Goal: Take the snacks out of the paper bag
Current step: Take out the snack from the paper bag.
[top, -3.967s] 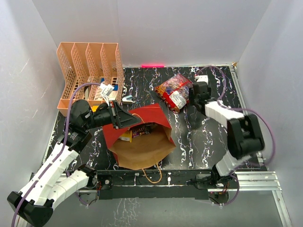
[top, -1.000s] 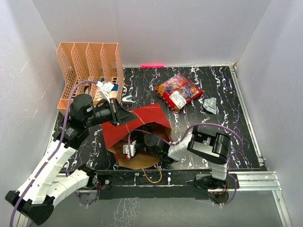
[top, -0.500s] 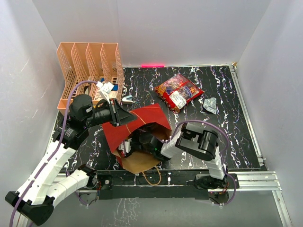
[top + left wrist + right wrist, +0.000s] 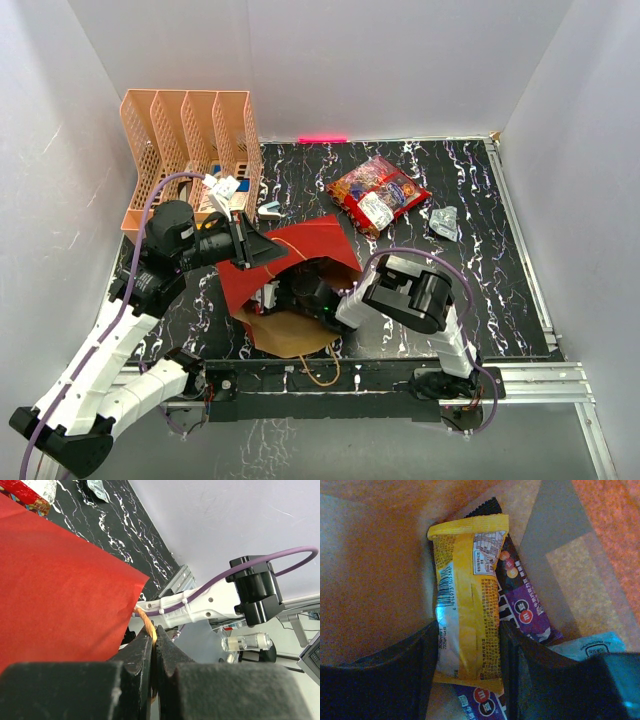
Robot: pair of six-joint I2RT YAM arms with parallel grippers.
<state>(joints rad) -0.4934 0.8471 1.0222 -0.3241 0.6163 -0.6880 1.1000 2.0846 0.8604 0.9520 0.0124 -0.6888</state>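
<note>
The paper bag [image 4: 312, 240], red outside and brown inside, lies on its side with its mouth toward the arms. My left gripper [image 4: 250, 246] is shut on its tan handle [image 4: 148, 627] and holds the top side up. My right gripper [image 4: 278, 298] is inside the bag, open, with its fingers [image 4: 405, 680] on either side of a yellow packet [image 4: 470, 585]. A purple packet [image 4: 526, 607] lies under it, and a pale packet [image 4: 590, 642] lies beside that. The red candy bag [image 4: 378, 195] and a silver packet [image 4: 443, 222] lie on the table at the back right.
A peach perforated file rack [image 4: 185, 150] stands at the back left. A pink stick [image 4: 322, 139] lies along the back wall. The bag's second handle [image 4: 320, 375] hangs over the near table edge. White walls enclose the black marbled table [image 4: 470, 290].
My right arm has left the back right, where the silver packet now lies, and has pushed deeper into the bag. My left gripper has kept its hold on the handle.
</note>
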